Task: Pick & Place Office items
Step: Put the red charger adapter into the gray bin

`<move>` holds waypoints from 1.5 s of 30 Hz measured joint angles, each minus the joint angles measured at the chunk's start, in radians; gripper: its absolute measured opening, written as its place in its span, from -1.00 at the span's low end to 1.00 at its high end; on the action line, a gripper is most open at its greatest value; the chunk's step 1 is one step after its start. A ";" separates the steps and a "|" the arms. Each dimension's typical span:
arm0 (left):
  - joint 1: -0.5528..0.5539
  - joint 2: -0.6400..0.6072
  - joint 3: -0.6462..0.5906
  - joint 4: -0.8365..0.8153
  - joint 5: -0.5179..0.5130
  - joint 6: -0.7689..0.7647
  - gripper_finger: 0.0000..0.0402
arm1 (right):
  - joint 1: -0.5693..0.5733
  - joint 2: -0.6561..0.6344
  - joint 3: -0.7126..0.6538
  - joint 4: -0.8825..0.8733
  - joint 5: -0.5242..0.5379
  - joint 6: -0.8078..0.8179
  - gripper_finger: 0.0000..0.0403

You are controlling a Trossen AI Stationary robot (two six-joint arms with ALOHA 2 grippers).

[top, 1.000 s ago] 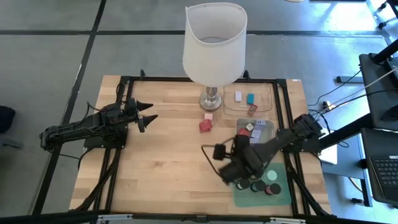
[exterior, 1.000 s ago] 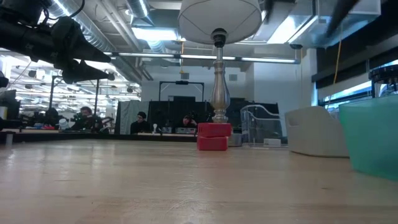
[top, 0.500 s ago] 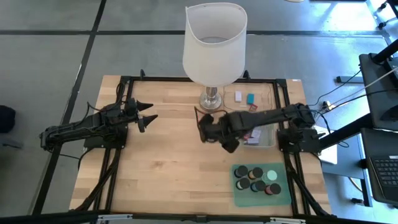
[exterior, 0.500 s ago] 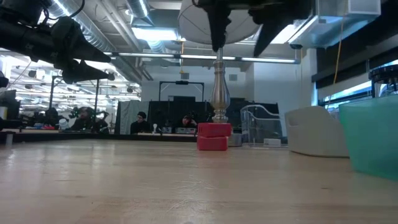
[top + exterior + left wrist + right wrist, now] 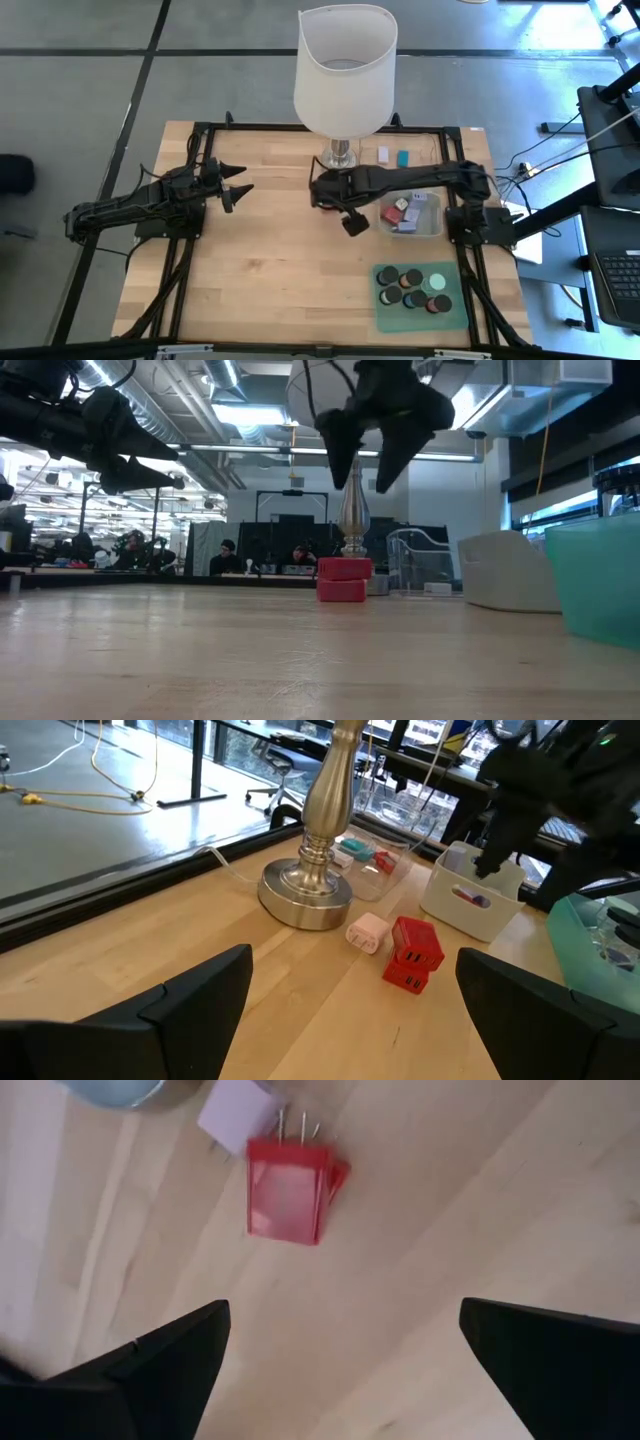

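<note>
A red block (image 5: 287, 1198) lies on the wood beside a small pink-white block (image 5: 238, 1118), close to the lamp base (image 5: 305, 890). My right gripper (image 5: 360, 488) hangs open above the red block (image 5: 344, 580), fingers pointing down, touching nothing. In the high view the right gripper (image 5: 322, 193) hides both blocks. My left gripper (image 5: 246, 177) waits open over the table's left half. Several black cylinders and a mint-green disc (image 5: 437, 281) sit on the green mat (image 5: 385, 318). More small blocks lie in the grey tray (image 5: 432, 228) and the clear tray (image 5: 425, 158).
The tall lamp with its white shade (image 5: 345, 70) stands at the far middle, right behind the red block. The grey tray and the clear tray sit to the block's right. Bare wood stretches across the table's middle and near left.
My right arm has swung from over the green mat at the near right toward the far edge and leftward, ending above the red block by the lamp base. In the low view its gripper has come down into sight over the block.
</note>
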 joint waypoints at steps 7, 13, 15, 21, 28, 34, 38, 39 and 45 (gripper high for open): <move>0.000 0.000 0.000 0.000 0.000 0.000 0.73 | -0.072 0.061 0.000 0.011 -0.007 0.025 0.98; 0.000 0.000 0.000 0.000 0.000 0.000 0.73 | -0.130 0.127 0.000 0.047 -0.041 -0.051 0.98; 0.000 0.000 0.000 0.000 0.000 0.000 0.73 | -0.150 0.146 0.000 0.073 -0.068 -0.081 0.98; 0.000 0.000 0.000 0.000 0.000 0.000 0.73 | -0.210 0.192 0.000 0.095 -0.203 -0.177 0.98; 0.000 0.000 0.000 0.000 0.000 0.000 0.73 | -0.228 0.228 0.000 0.110 -0.221 -0.191 0.98; 0.000 0.000 0.000 0.000 0.000 0.000 0.73 | -0.228 0.233 -0.001 0.116 -0.257 -0.175 0.98; 0.000 0.000 0.000 0.000 0.000 0.000 0.73 | -0.228 0.233 -0.001 0.118 -0.258 -0.176 0.97; 0.000 0.000 0.000 0.000 0.000 0.000 0.73 | -0.228 0.233 -0.001 0.117 -0.258 -0.177 0.95; 0.000 0.000 0.000 0.000 0.000 0.000 0.73 | -0.228 0.237 -0.001 0.114 -0.252 -0.197 0.70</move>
